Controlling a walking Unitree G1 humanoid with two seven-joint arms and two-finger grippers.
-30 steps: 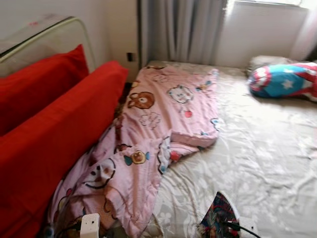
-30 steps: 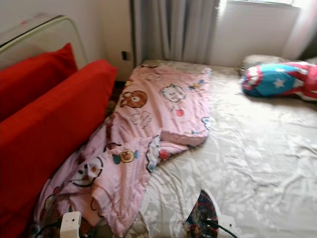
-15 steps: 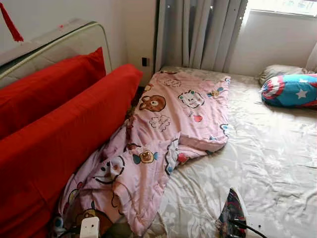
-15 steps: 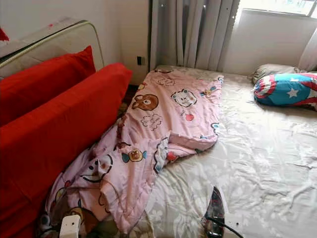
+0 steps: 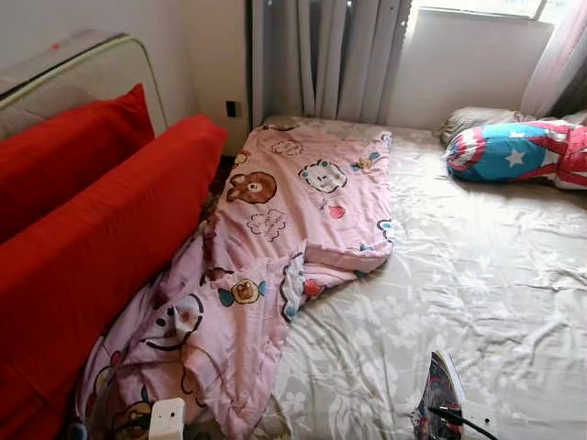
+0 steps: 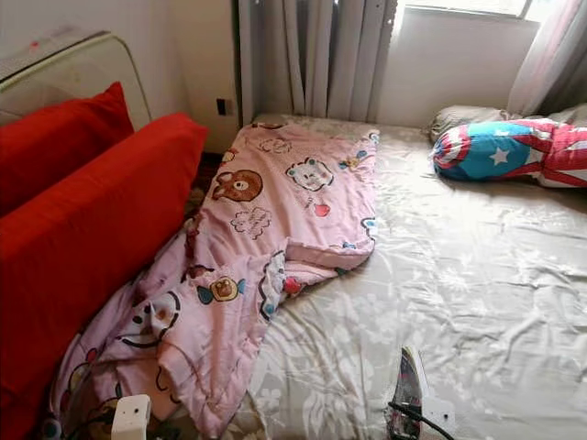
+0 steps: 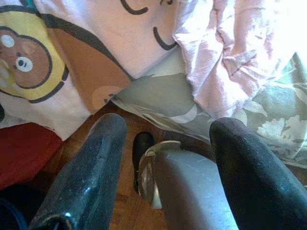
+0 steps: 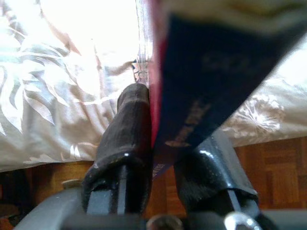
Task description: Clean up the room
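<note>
Right gripper [image 8: 152,143], at the lower right of the head views, is clamped on a thin dark-covered book [image 5: 440,403], held upright on edge over the near side of the bed [image 5: 477,275]. Left gripper [image 7: 165,158], at the lower left, hangs with its two fingers spread and nothing between them, above wooden floor at the bed's corner. A pink cartoon-print quilt [image 5: 275,247] lies rumpled along the left half of the frame, one end spilling off the mattress beside two red cushions [image 5: 92,238]. A star-patterned pillow [image 5: 514,151] sits at the upper right under the window. Judged progress: early; one item is in hand but not put away, and the quilt remains unfolded
</note>
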